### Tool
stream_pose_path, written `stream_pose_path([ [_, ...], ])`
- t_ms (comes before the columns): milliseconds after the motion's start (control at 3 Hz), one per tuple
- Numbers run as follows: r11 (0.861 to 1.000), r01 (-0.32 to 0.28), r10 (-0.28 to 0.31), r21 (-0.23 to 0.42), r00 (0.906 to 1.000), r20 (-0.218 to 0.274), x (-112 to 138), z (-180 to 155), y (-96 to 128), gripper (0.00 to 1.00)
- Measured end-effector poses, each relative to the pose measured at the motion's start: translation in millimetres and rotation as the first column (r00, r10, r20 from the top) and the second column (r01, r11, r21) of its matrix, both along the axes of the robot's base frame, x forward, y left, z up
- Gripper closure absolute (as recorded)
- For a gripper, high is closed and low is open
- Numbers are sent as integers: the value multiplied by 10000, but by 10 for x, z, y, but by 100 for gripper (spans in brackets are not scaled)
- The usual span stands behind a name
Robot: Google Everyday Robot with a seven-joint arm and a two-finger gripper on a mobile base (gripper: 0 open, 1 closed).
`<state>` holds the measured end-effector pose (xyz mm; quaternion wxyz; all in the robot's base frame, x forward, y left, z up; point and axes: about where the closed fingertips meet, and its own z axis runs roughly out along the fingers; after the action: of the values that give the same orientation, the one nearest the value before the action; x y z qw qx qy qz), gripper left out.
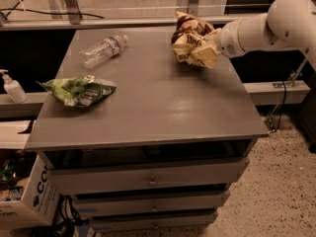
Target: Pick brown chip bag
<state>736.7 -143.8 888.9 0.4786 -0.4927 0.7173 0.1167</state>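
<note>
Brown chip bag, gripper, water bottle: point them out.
brown chip bag (190,43), camera view, crumpled tan front.
gripper (216,43), camera view, tip at bag's right edge.
water bottle (102,51), camera view, mid-body.
</note>
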Motion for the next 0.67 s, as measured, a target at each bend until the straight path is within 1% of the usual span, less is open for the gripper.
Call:
stream_pose_path([
  [333, 9963, -800, 789, 309, 9963, 349, -157, 253, 141, 100],
  [667, 9845, -1677, 1643, 511, 9843, 644, -343, 535, 289, 100],
])
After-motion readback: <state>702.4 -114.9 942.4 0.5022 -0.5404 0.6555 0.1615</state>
